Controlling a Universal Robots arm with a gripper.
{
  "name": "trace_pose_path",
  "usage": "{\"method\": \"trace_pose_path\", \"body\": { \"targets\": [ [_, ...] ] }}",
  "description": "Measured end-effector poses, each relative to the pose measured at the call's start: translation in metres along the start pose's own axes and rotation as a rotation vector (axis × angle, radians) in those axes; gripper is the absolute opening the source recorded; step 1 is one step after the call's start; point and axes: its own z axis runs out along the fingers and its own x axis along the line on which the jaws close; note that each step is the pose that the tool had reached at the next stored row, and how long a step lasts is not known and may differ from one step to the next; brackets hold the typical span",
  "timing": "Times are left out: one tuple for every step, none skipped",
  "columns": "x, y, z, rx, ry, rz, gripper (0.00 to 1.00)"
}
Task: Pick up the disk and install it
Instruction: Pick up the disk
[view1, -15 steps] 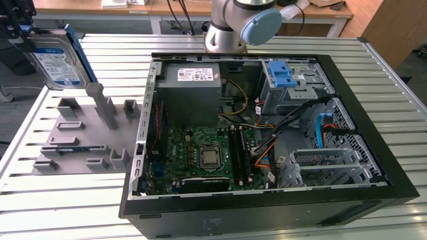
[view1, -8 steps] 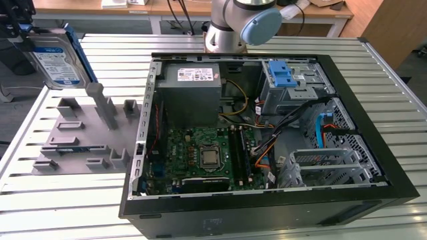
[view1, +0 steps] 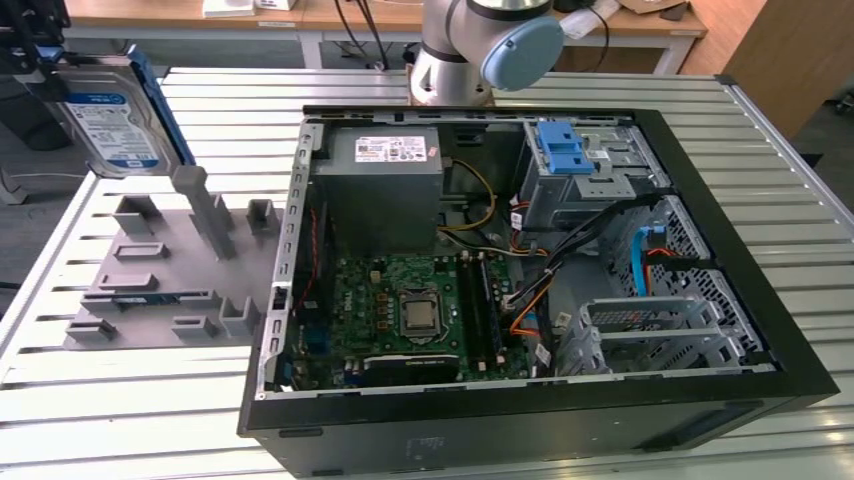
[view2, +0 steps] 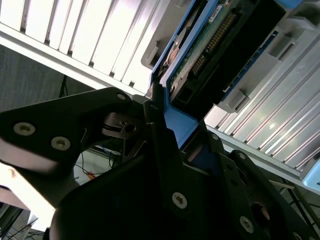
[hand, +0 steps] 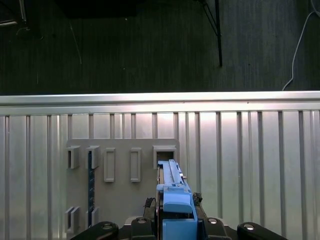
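Pick looks done, install not: hand (view2: 180, 125) clamped on blue rail of disk (view1: 114, 125), held upright and seemingly clear above grey fixture (view1: 160, 290), ~10 o'clock of PC case (view1: 534, 400) in exterior view, outside it.

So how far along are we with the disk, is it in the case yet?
Done: the pickup looks complete. The disk is held clear of the grey fixture, at the exterior view's left. In hand: the gripper is clamped on its blue-framed edge, as both wrist views show. Left: the install. The disk is well outside the open computer case.
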Motion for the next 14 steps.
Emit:
{"method": "trace_pose_path", "body": {
  "targets": [
    [0.0000,0.0000,-0.0003,0.0000,0.0000,0.000,0.37],
    [0.0000,0.0000,-0.0007,-0.0001,0.0000,0.000,0.37],
    [0.0000,0.0000,-0.0010,-0.0001,0.0000,0.000,0.37],
    [0.0000,0.0000,-0.0013,-0.0001,0.0000,0.000,0.37],
    [0.0000,0.0000,-0.0016,-0.0001,0.0000,0.000,0.37],
    [0.0000,0.0000,-0.0020,0.0000,0.0000,0.000,0.37],
    [0.0000,0.0000,-0.0023,-0.0001,0.0000,0.000,0.37],
    [-0.0001,0.0000,-0.0025,0.0000,0.0000,0.000,0.37],
    [-0.0001,0.0000,-0.0029,-0.0001,0.0000,0.000,0.37],
    [0.0000,0.0000,-0.0031,0.0000,0.0000,0.000,0.37],
    [0.0000,0.0000,-0.0034,0.0000,-0.0001,0.000,0.37],
    [-0.0001,0.0000,-0.0038,0.0000,0.0000,0.000,0.37],
    [-0.0001,0.0000,-0.0041,0.0000,0.0000,0.000,0.37],
    [-0.0001,0.0000,-0.0043,0.0000,0.0000,0.000,0.37]
  ]
}}
